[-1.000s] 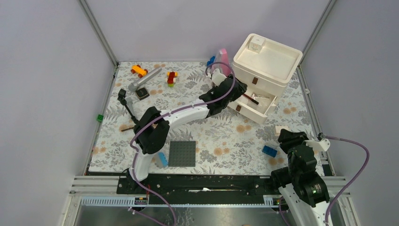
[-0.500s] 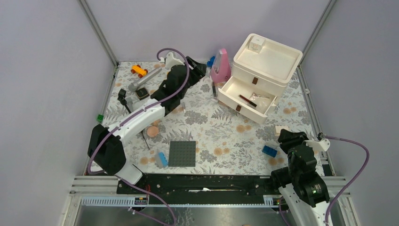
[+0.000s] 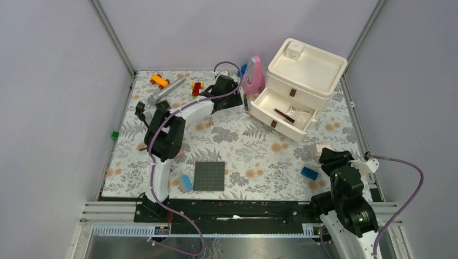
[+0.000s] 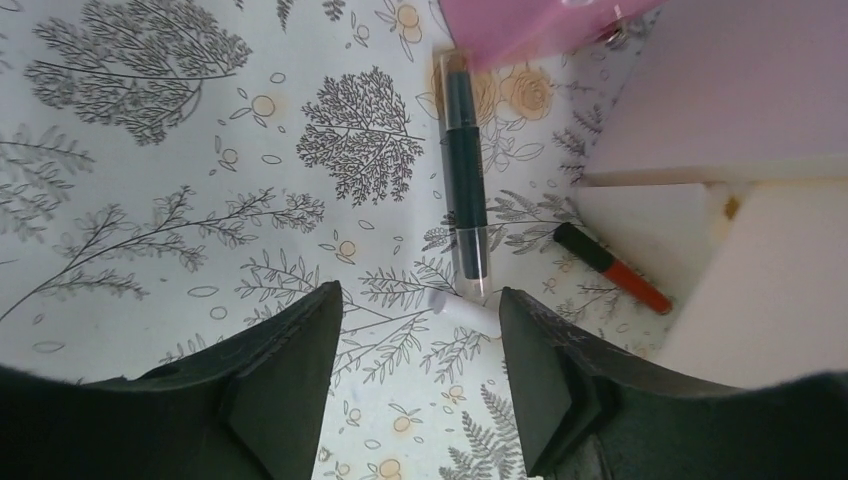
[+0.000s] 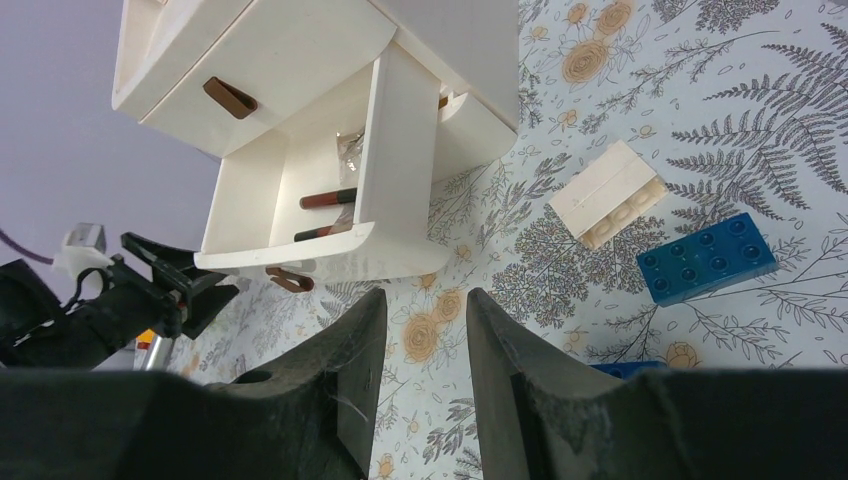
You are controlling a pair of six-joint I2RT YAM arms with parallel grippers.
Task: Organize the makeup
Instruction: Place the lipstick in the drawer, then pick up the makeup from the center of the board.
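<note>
A dark makeup stick point(image 4: 465, 190) with a clear end lies on the floral mat, just ahead of my open, empty left gripper point(image 4: 420, 296). A small white piece point(image 4: 466, 312) lies at its near end. A red-and-black stick point(image 4: 611, 266) lies to its right, by the white drawer unit point(image 4: 760, 290). In the top view my left gripper point(image 3: 231, 93) is beside the dark stick point(image 3: 244, 102). The open drawer point(image 3: 270, 120) holds a red-and-black stick point(image 3: 284, 115). My right gripper point(image 3: 329, 156) is open and empty at the front right; in its wrist view point(image 5: 425, 295) two sticks point(image 5: 330, 198) show in the drawer.
A pink object point(image 3: 254, 75) stands behind the dark stick. A grey studded plate point(image 3: 209, 176), blue bricks point(image 3: 309, 172), a cream brick point(image 5: 608, 193), a black mini tripod point(image 3: 143, 116), an orange toy car point(image 3: 160, 81) and a grey cylinder point(image 3: 164, 91) lie around.
My left arm has pulled back from the open drawer, swung to the back left, and now points down at the dark stick by the pink object. The right arm has not moved.
</note>
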